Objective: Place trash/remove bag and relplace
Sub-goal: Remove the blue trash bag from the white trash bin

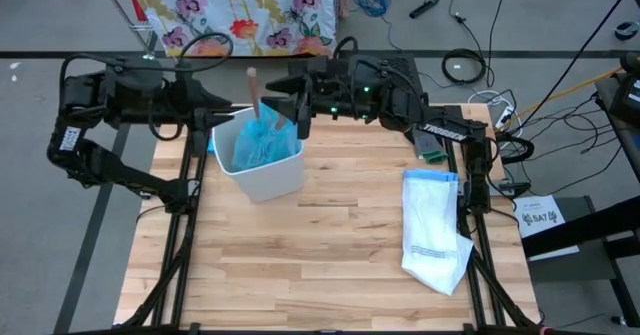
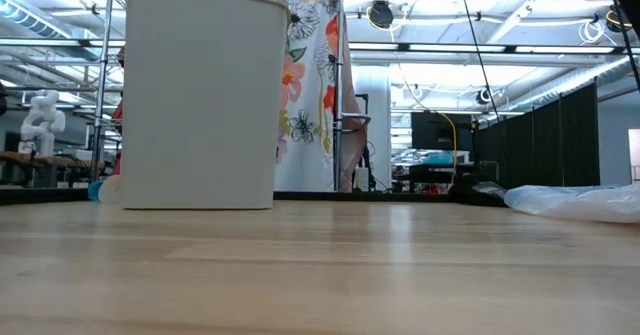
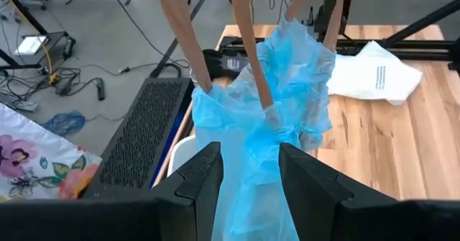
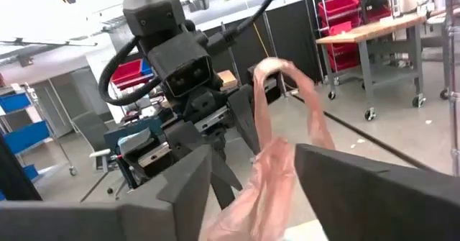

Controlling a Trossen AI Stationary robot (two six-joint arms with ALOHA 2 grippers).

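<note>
A white bin [image 1: 270,175] stands upright on the far left part of the table and looms large in the low view [image 2: 200,95]. The light-blue bag [image 1: 260,143] rises gathered out of it, with tan-pink drawstring strands [image 3: 188,39] running up from its neck. My left gripper [image 1: 238,113] is at the bin's far-left rim. My right gripper [image 1: 298,115] is at its far-right rim, facing the left one. The white replacement bag [image 1: 435,230] lies flat on the right side of the table. No trash scraps show. My left gripper [image 3: 250,162] is part open and empty, with the blue bag beyond its fingertips, coming from the table's left. The bag's lower part stays inside the bin. My right gripper [image 4: 251,155] is opening and empty, with the pink drawstring [image 4: 262,187] beyond its fingers, coming from the table's right. A loop [image 4: 272,67] stands beyond the fingertips, and the strands run loose down to the bag.
A small green object [image 1: 432,157] lies by the right arm's base. A floral cloth [image 1: 240,10] hangs beyond the far edge, and cables lie on the floor around it. The near half of the wooden table [image 1: 320,265] is bare wood.
</note>
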